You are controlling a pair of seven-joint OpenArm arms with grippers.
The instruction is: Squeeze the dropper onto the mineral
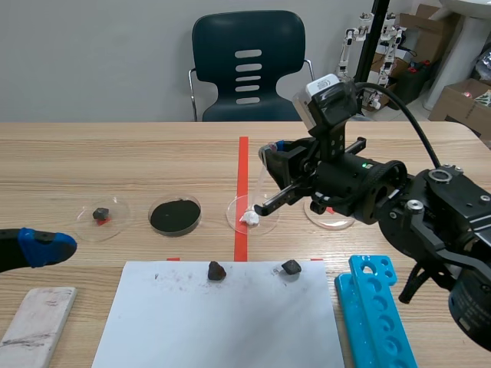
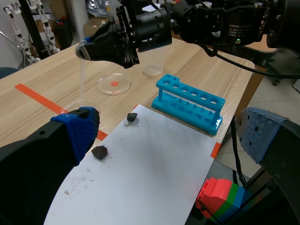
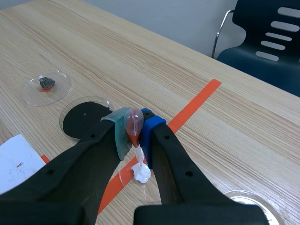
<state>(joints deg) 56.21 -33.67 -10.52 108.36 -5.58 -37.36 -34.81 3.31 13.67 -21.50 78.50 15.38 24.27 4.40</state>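
A clear dropper (image 3: pixel 133 123) with reddish liquid in its bulb is pinched between the pads of my right gripper (image 3: pixel 133 129), which is shut on it. Its tip points down at a white mineral lump (image 3: pixel 141 172) lying in a clear petri dish (image 1: pixel 234 213) on the red tape line. In the scene view the right gripper (image 1: pixel 278 157) hangs above that mineral (image 1: pixel 249 218). My left gripper (image 1: pixel 42 247) is raised at the table's left side, open and holding nothing; its blue-padded fingers (image 2: pixel 77 131) stand wide apart.
A dish with a small dark stone (image 1: pixel 100 215), a dish of black powder (image 1: pixel 175 215) and another clear dish (image 1: pixel 330 216) line the row. Two dark rocks (image 1: pixel 216 270) (image 1: pixel 291 267) lie on white paper (image 1: pixel 222 322). A blue tube rack (image 1: pixel 380 310) stands right, a white slab (image 1: pixel 37 326) left.
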